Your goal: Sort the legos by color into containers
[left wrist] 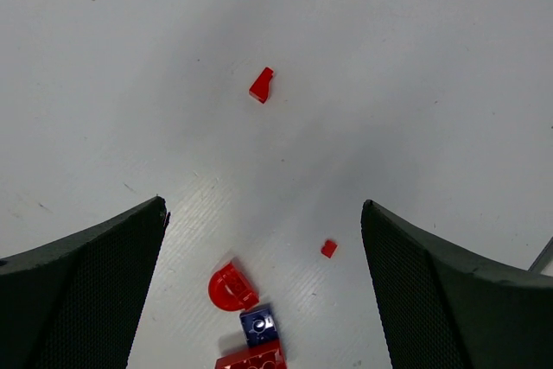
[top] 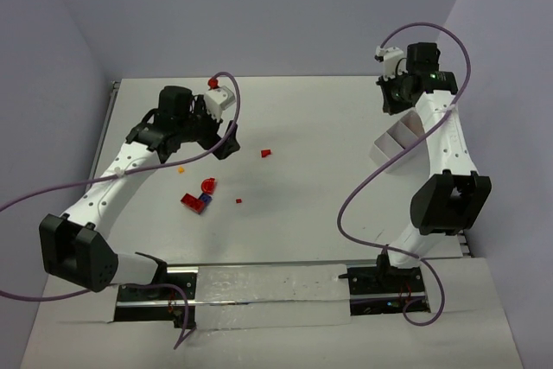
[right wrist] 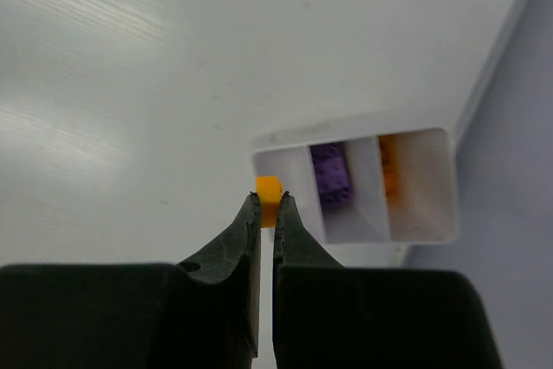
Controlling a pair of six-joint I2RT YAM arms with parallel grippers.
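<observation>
My right gripper [right wrist: 267, 200] is shut on a small orange lego [right wrist: 269, 189] and holds it above the table, by the left corner of the white containers [right wrist: 354, 140]. A purple lego [right wrist: 331, 174] lies in the middle compartment and an orange one [right wrist: 389, 170] in the right one. In the top view the right gripper [top: 393, 97] is just behind the containers [top: 399, 137]. My left gripper [left wrist: 263, 205] is open and empty above a red half-round lego [left wrist: 230, 287], a dark blue lego [left wrist: 259, 326], a red brick [left wrist: 252, 359] and two small red pieces [left wrist: 328, 248] [left wrist: 262, 85].
A tiny orange piece [top: 182, 170] lies left of the lego cluster [top: 200, 196]. A red knob [top: 212, 83] caps the left arm's white block. Purple cables [top: 367, 183] loop beside both arms. The table's right edge and the wall are close to the containers.
</observation>
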